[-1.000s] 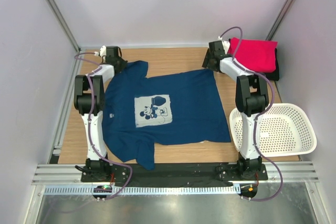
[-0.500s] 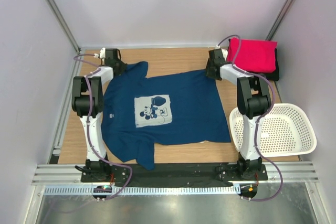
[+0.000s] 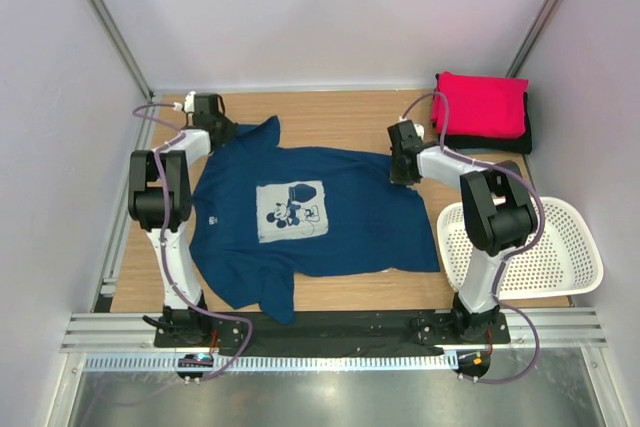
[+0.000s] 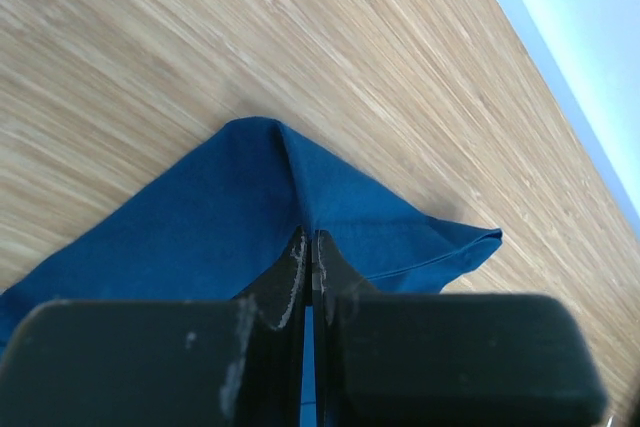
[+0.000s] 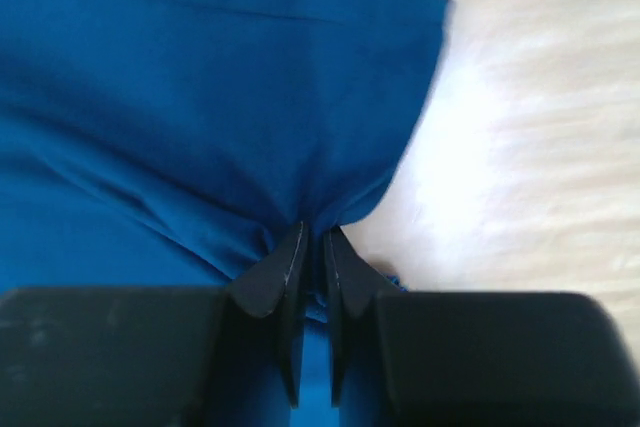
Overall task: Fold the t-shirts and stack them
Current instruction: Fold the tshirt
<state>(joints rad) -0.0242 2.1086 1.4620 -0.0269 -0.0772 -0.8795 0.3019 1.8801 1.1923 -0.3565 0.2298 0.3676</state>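
Navy t-shirt (image 3: 310, 212): it is lying spread out on the table (image 3: 340, 112), print facing up, just to the left of the white basket (image 3: 545, 247). No part of it is folded yet.
Left gripper (image 4: 308, 247): it is working at the shirt's far sleeve, on the side away from the basket. Its fingers are pressing together on the cloth, which is rising in a small ridge to the tips.
Right gripper (image 5: 312, 237): it is at the shirt's far hem corner, a little beyond the basket. Its fingers are standing very narrow and pinching a pleat of blue cloth between them.
Pink-red t-shirt (image 3: 482, 102): it is sitting folded beyond the basket, near the back wall.
Black t-shirt (image 3: 490, 142): it is lying under the pink-red one, and only its dark edge is showing.
Done so far: two shirts are looking folded and stacked.
Remaining: I am judging that the navy shirt needs all its folds and then a place on that pile.
Step in hand: the two arms seem to be taking the far edge for a first fold.
Basket contents: I am seeing no cloth inside it.
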